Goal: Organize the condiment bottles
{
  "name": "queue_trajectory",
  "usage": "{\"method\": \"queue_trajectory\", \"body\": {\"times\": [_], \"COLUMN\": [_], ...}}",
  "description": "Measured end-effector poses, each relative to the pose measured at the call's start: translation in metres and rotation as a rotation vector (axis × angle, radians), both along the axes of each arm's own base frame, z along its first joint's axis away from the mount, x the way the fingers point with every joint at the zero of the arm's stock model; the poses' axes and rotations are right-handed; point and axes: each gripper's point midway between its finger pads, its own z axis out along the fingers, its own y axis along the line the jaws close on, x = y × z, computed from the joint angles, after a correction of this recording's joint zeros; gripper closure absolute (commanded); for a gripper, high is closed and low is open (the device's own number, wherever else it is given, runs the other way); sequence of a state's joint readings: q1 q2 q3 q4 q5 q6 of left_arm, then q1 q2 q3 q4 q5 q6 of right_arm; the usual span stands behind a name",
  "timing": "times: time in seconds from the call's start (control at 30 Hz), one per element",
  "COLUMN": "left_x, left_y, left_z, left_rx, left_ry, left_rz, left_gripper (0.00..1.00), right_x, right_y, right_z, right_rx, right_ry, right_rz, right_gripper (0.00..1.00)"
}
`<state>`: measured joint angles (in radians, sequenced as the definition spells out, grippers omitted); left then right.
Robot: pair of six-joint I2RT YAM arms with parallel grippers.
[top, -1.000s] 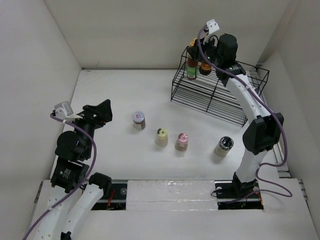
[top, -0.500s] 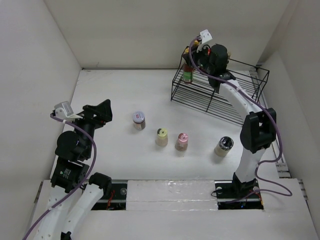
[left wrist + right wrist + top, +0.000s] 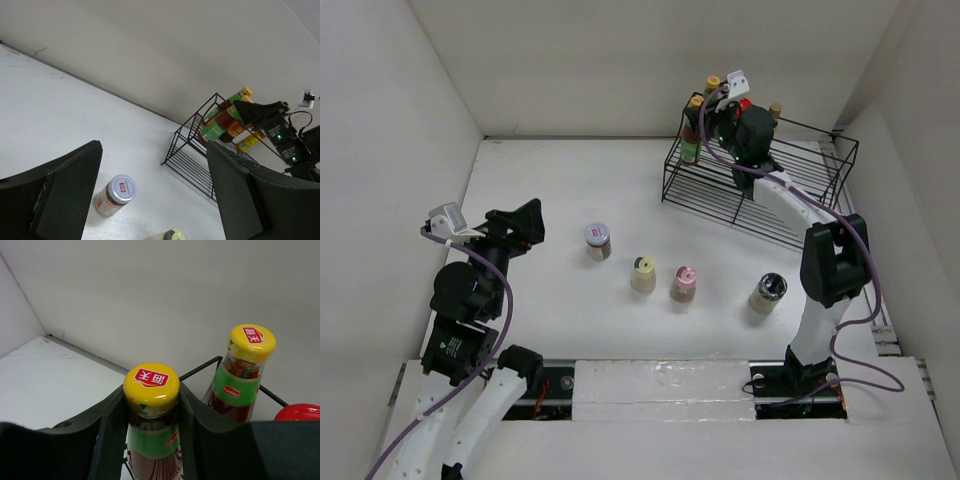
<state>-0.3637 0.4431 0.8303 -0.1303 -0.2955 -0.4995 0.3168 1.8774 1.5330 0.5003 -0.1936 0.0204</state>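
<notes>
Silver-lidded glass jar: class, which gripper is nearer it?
Left. The left gripper is just left of the silver-lidded jar; the right gripper is far off at the black wire rack.

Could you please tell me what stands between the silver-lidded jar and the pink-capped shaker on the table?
The cream shaker stands between the silver-lidded jar and the pink-capped shaker, apart from both, as the top external view shows.

top cam overhead fr behind; wrist cams share rack (image 3: 192, 172), r one close.
</notes>
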Motion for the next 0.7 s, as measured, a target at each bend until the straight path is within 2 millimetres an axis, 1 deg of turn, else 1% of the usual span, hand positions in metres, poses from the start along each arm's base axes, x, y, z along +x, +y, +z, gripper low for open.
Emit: {"method": "queue_trajectory", "body": {"times": [0.03,0.13,0.17,0.23,0.27,0.33,0.4,0.5,0.57,0.6,0.63,0.67,0.7], "left_x": [0.000,0.000,0.000,0.001,0.001,0.002,0.002,0.002,0.002,0.002,0.002,0.002,0.002], "left_y": [0.000,0.000,0.000,-0.001,-0.001,-0.002,-0.002,-0.002,-0.002,-0.002,-0.001,0.000,0.001], "left_z": [0.000,0.000,0.000,-0.001,-0.001,-0.002,-0.002,-0.002,-0.002,-0.002,-0.002,-0.002,-0.002], "left_rx": [0.000,0.000,0.001,0.002,0.002,0.004,0.003,0.004,0.003,0.003,0.002,0.000,-0.002], "left_ry": [0.000,0.000,0.001,0.004,0.005,0.007,0.006,0.006,0.006,0.007,0.007,0.008,0.009], "left_rz": [0.000,0.000,0.000,-0.002,-0.004,-0.006,-0.007,-0.007,-0.007,-0.006,-0.002,0.002,0.007], "left_gripper": [0.19,0.19,0.19,0.19,0.19,0.19,0.19,0.19,0.19,0.19,0.18,0.18,0.18], "right_x": [-0.001,-0.005,-0.006,-0.007,-0.008,-0.010,-0.016,-0.029,-0.043,-0.051,-0.062,-0.073,-0.088], "right_y": [-0.001,-0.004,-0.006,-0.007,-0.008,-0.010,-0.013,-0.019,-0.022,-0.021,-0.018,-0.012,-0.001], "right_z": [0.000,-0.001,-0.002,-0.001,0.001,0.008,0.020,0.043,0.063,0.070,0.077,0.083,0.085], "right_rx": [0.005,0.011,0.013,0.016,0.018,0.023,0.028,0.031,0.027,0.015,0.003,-0.009,-0.018], "right_ry": [-0.003,-0.006,-0.003,-0.004,-0.006,-0.012,-0.026,-0.047,-0.075,-0.084,-0.092,-0.100,-0.100], "right_rz": [-0.003,-0.014,-0.020,-0.028,-0.032,-0.038,-0.044,-0.054,-0.057,-0.052,-0.042,-0.027,0.002], "right_gripper": [0.46,0.34,0.29,0.26,0.21,0.17,0.12,0.11,0.13,0.15,0.30,0.42,0.71]}}
